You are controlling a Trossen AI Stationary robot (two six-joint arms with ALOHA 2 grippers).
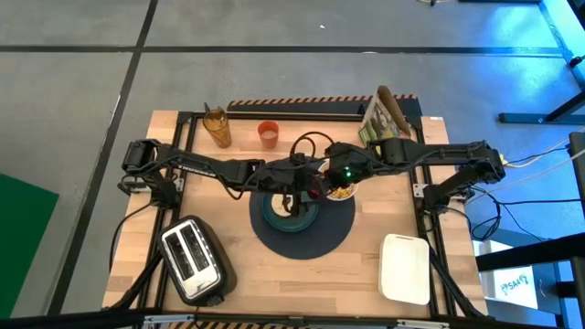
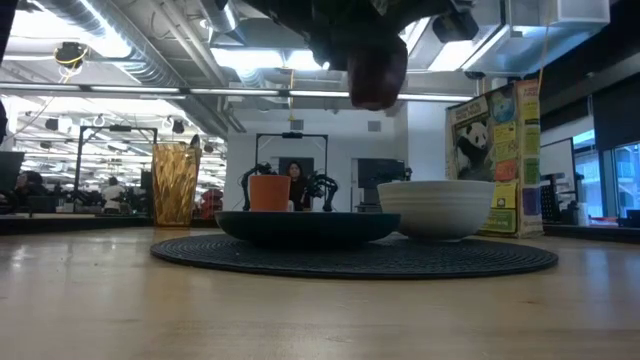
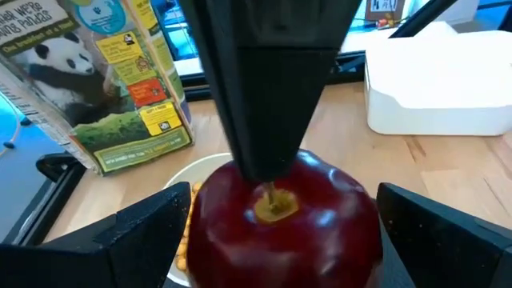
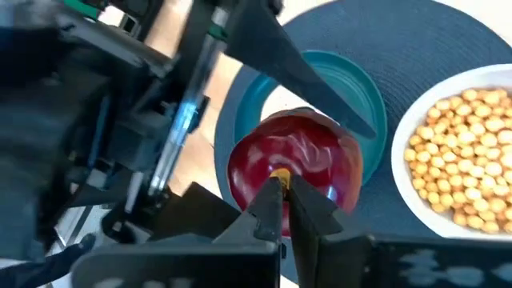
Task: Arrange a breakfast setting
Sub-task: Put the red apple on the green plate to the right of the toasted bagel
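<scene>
Apple, dark red with a stub of stem, fills the left wrist view and hangs in the air above the plate, clear of it in the low view. Right gripper comes down on it from above with its two fingers nearly together, pinched on the stem. Left gripper brackets the apple at its sides; whether it grips the fruit or only flanks it I cannot tell. Both arms reach in from opposite ends of the table and meet over its middle.

Seen from above, the teal plate sits left of centre on the round dark-blue mat. At 2 o'clock from the plate, just beside it and also on the mat, stands the white bowl, filled with small yellow cereal balls. Off the mat, the orange cup stands at 11 o'clock, and the amber glass is farther out toward 10 o'clock. A panda cereal box stands upright at 1 o'clock, near the table's far edge. The toaster lies at 8 o'clock and the white tray at 4 o'clock, both well apart from the mat
</scene>
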